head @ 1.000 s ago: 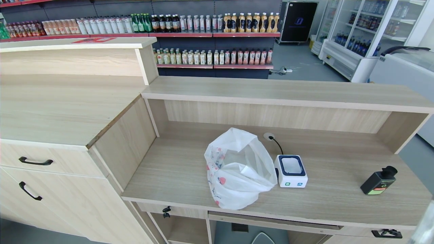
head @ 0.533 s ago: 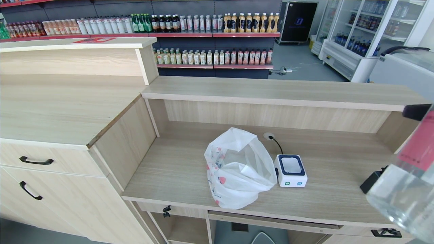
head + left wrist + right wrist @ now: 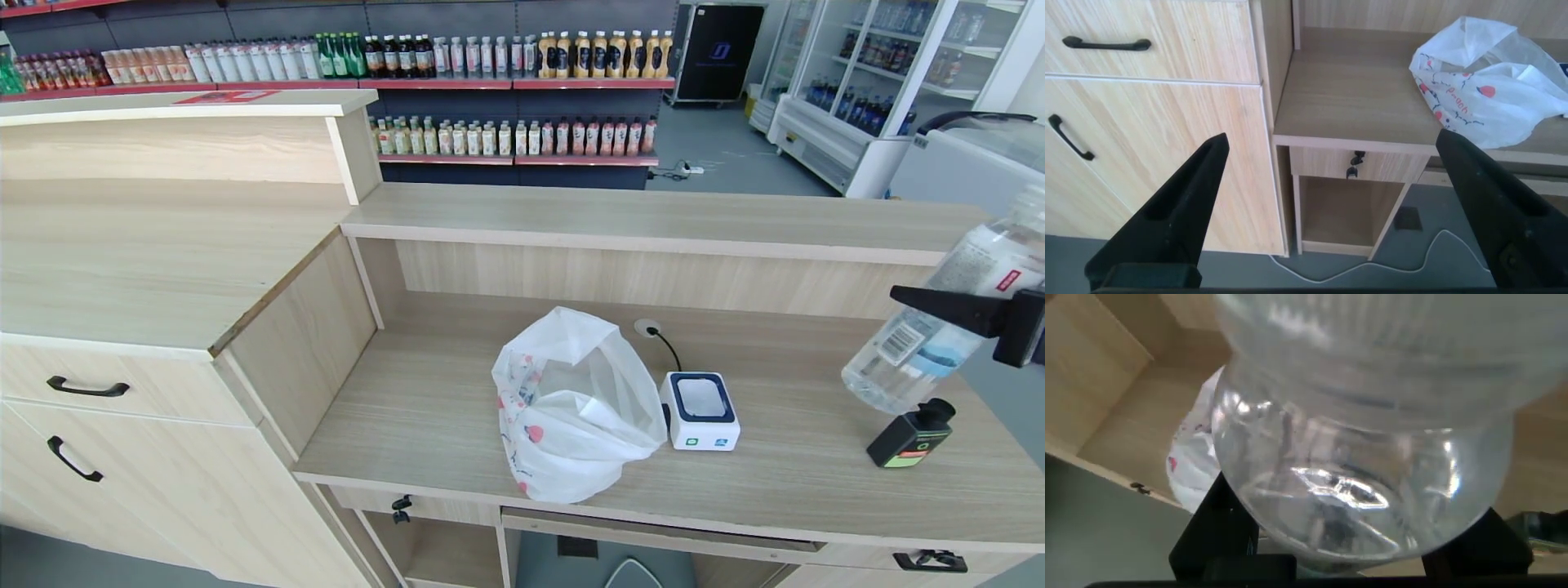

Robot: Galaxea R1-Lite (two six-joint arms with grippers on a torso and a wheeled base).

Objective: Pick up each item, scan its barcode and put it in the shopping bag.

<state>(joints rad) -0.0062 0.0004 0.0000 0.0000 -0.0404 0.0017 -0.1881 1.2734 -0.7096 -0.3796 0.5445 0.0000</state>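
Note:
A clear water bottle (image 3: 931,343) with a barcode label hangs tilted above the counter's right end, and my right gripper (image 3: 939,314) is shut on it. In the right wrist view the bottle's neck (image 3: 1364,457) looms close, with the white shopping bag (image 3: 1196,449) behind it. The bag (image 3: 571,408) stands open at mid-counter, the white scanner (image 3: 700,411) just to its right. A small black bottle (image 3: 910,437) stands below the held one. My left gripper (image 3: 1331,220) is open, low in front of the counter, with the bag (image 3: 1490,82) up ahead of it.
A raised ledge (image 3: 653,216) runs along the counter's back, and a taller cabinet (image 3: 163,261) with drawers rises at the left. The scanner's cable (image 3: 665,347) leads to a hole in the counter. Bare counter lies between scanner and black bottle.
The held water bottle came in from the right edge, first close to the camera, and now hangs farther out over the counter's right end. The black bottle shows again.

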